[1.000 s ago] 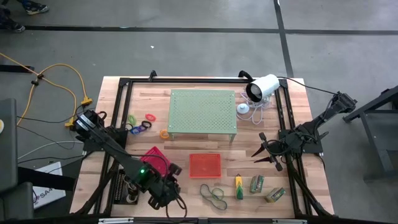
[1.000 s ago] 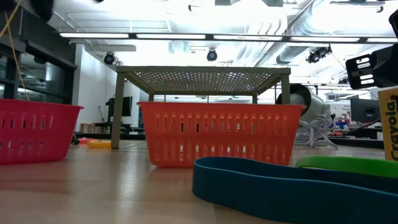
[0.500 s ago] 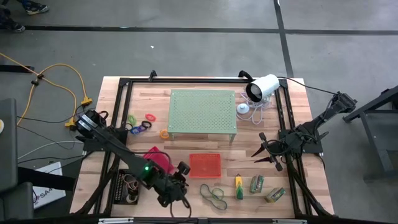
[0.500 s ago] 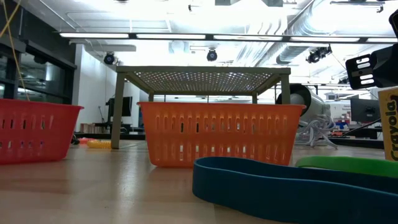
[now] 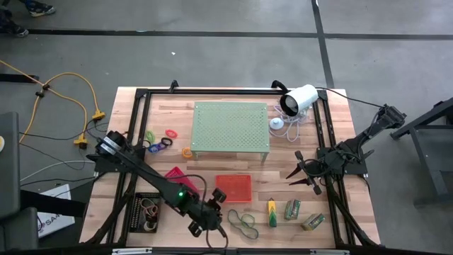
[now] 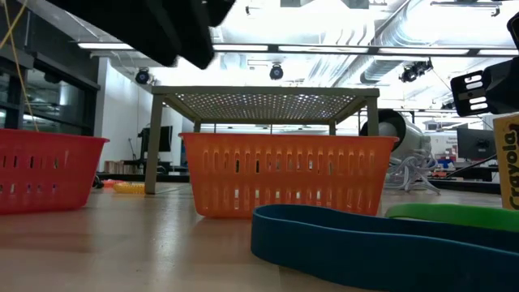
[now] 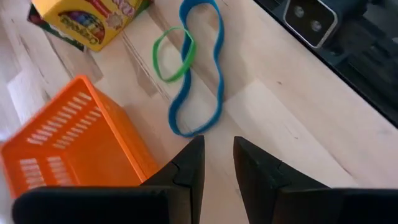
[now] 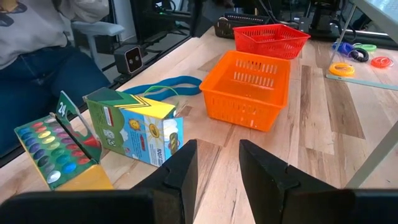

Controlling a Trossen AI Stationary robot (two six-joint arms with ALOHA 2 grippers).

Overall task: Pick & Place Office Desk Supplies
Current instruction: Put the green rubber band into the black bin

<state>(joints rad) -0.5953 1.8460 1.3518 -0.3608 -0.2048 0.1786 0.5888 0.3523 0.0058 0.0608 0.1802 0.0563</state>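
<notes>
- Left jaws [image 7: 216, 163]: we see the two dark fingers standing slightly apart with a narrow gap, nothing between them, above bare wood just short of the blue rubber band [image 7: 198, 74].
- From above, the left gripper [image 5: 209, 216] sits near the front edge of the surface [image 5: 340, 113], just beside the orange tray [image 5: 233, 188] and close to the band loops [image 5: 242, 222].
- Right jaws [image 8: 216, 163]: we see them apart too, with nothing held. The right gripper [image 5: 303, 174] hangs over the right side of the surface, well apart from the supplies.
- A green rubber band [image 7: 174, 55] overlaps the blue one; both lie flat on the wood between the orange tray [image 7: 68, 143] and the crayon box [image 7: 93, 20].
- Front right: the yellow-green crayon box and two small green-labelled packs [image 5: 291, 209], [image 5: 312, 222] lie side by side.
- Back left: coloured rings [image 5: 161, 139] sit beside the pale green perforated stand [image 5: 231, 127]; one orange ring [image 5: 187, 151] lies at its corner.
- The red tray [image 5: 173, 175] is partly under the left arm; a black tray [image 5: 145, 210] holds tan bands.
- In the right wrist view, a seated person [image 8: 37, 50] shows beyond the surface edge.
</notes>
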